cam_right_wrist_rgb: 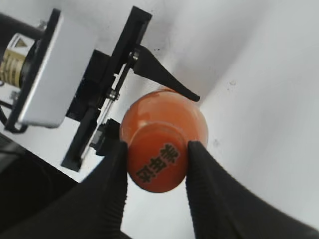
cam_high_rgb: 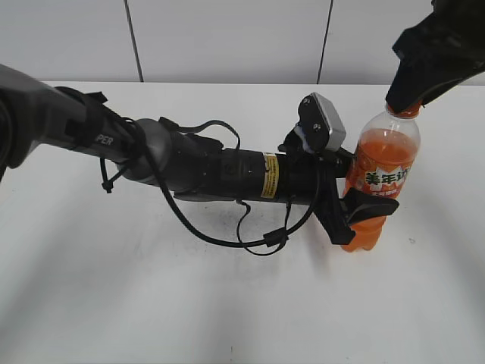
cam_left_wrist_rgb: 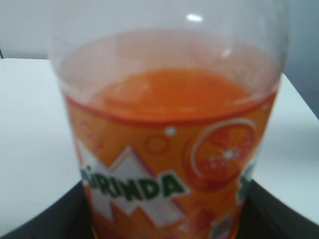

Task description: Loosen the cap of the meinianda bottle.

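Note:
The meinianda bottle [cam_high_rgb: 383, 178] stands upright on the white table at the right, nearly full of orange soda. My left gripper [cam_high_rgb: 362, 208] is shut on its lower body, at the label; the left wrist view shows the label [cam_left_wrist_rgb: 164, 179] between the dark fingers. My right gripper [cam_high_rgb: 405, 102] comes down from above and is shut on the orange cap [cam_right_wrist_rgb: 157, 162], with one finger on each side of it. In the exterior view the cap is mostly hidden by the right gripper; only the orange neck ring [cam_high_rgb: 409, 112] shows.
The white table [cam_high_rgb: 151, 288] stretches to the left and front. My left arm [cam_high_rgb: 189, 163] lies low across its middle with a loose black cable [cam_high_rgb: 250, 239]. A grey panelled wall [cam_high_rgb: 227, 38] stands behind the far edge.

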{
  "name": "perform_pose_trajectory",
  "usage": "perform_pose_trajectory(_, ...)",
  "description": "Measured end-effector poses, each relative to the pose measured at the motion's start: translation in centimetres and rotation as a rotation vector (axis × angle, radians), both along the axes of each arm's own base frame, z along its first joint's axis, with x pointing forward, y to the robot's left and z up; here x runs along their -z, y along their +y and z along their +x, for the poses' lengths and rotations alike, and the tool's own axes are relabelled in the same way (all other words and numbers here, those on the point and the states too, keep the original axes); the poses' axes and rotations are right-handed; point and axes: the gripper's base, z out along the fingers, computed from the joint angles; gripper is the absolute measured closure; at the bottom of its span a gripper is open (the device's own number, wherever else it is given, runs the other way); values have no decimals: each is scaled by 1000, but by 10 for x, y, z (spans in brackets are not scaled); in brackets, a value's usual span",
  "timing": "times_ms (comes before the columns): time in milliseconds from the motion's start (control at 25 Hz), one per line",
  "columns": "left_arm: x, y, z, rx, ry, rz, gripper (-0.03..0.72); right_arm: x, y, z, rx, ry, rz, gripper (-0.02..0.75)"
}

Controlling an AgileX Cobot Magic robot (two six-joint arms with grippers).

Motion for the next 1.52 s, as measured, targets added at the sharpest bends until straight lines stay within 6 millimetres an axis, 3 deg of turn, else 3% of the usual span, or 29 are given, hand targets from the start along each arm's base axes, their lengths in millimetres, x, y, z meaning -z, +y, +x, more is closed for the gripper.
perform_pose_trajectory(200, 0, 0, 0, 2, -3, 1, 259, 0, -2, 1, -665, -171, -183, 465)
perform_pose_trajectory(280, 0, 0, 0, 3, -5, 2, 259, 0, -2, 1, -847, -216, -230, 465)
perform_pose_trajectory(520, 0, 0, -1, 5, -8, 2, 260, 0, -2, 1, -961, -242, -260, 465)
perform_pose_trajectory(640, 0, 0, 0, 4, -7, 1, 260, -2, -3, -1, -896, -232, -251, 435)
perform_pose_trajectory(800, 0, 0, 0, 0, -4, 1, 260, -14, -6, -8, -788, -245, -239, 268)
perform_pose_trajectory(920, 0, 0, 0, 0, -4, 1, 260, -30, -8, -20, -734, -285, -207, 212)
perform_pose_trajectory(1000, 0, 0, 0, -1, -4, 2, 260, -38, -8, -27, -652, -294, -159, 202)
perform_pose_trajectory(1080, 0, 0, 0, -1, -4, 2, 260, -42, -7, -30, -463, -254, -83, 199)
perform_pose_trajectory(1280, 0, 0, 0, -1, -4, 2, 260, -39, -8, -28, 172, -64, 102, 209)
perform_pose_trajectory(1520, 0, 0, 0, -1, -4, 2, 260, -19, -3, -12, 308, 26, 113, 265)
